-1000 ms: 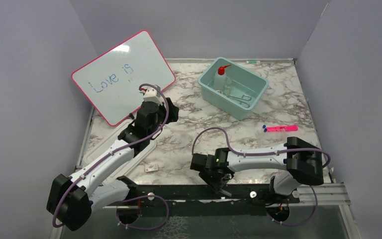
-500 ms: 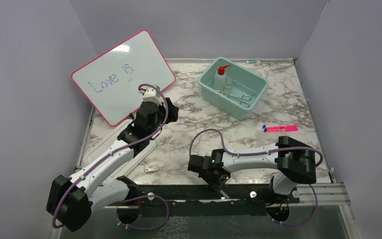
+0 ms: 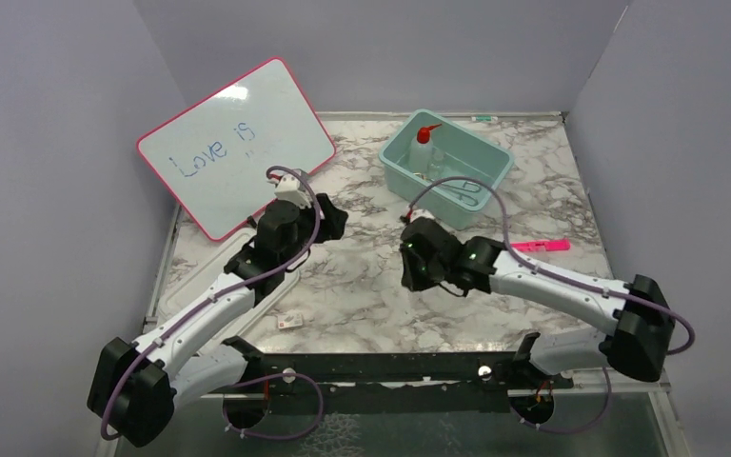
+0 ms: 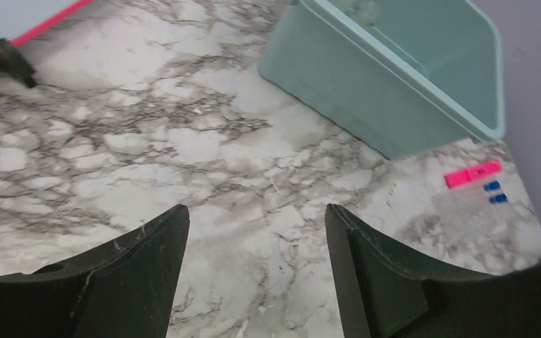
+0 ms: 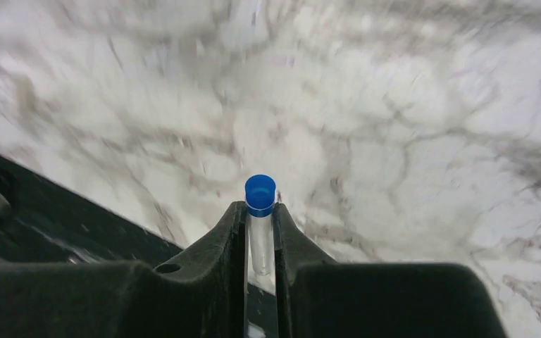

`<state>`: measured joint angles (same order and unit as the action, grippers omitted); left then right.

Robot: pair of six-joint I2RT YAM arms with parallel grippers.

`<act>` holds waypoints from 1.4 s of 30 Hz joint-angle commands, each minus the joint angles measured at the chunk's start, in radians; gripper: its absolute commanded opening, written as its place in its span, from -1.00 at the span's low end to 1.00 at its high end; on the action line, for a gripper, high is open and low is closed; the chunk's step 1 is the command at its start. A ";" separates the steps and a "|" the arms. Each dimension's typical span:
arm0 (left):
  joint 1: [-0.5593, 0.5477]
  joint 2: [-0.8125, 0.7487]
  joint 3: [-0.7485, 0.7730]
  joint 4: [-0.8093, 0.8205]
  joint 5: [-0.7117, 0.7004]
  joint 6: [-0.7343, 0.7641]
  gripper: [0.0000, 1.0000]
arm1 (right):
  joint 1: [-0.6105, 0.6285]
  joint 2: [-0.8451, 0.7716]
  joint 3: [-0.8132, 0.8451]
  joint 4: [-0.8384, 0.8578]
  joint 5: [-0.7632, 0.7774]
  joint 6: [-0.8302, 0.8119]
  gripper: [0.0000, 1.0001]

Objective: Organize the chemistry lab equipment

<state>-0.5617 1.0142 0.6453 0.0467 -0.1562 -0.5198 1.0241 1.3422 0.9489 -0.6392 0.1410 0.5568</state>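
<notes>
Blue is the cap on a small clear tube (image 5: 260,229). The right pincer (image 5: 260,211) is clenched on that tube, one finger on each side, and the cap pokes out past the tips. This close view is blurry. Seen from above, the right arm reaches over the middle of the marble tabletop (image 3: 362,295), just on the near side of the teal bin (image 3: 491,183). The left pincer (image 4: 255,215) is spread wide with nothing between its fingers. It hangs over the tabletop to the left of the bin. Inside the bin, the squeeze bottle (image 3: 423,143) stands up with its red top, and metal forceps (image 3: 466,190) lie flat beside it. A pink strip (image 3: 539,246) lies on the tabletop at the right, nearer than the bin. The whiteboard (image 3: 238,143) sits at the far left.
</notes>
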 commanded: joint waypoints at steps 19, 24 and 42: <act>-0.023 0.146 0.034 0.473 0.843 -0.042 0.15 | -0.176 -0.188 0.087 0.465 0.129 0.307 -0.65; -0.041 0.148 0.019 0.492 0.860 -0.007 -0.17 | -0.176 -0.184 0.074 0.486 0.087 0.321 -0.64; -0.044 0.163 0.017 0.492 0.883 0.169 -0.69 | -0.187 -0.221 0.101 0.403 -0.056 0.331 -0.61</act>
<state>-0.5991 1.1732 0.6525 0.5159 0.6674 -0.4263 0.8410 1.1507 1.0206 -0.2333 0.1368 0.8703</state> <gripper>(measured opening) 0.262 0.193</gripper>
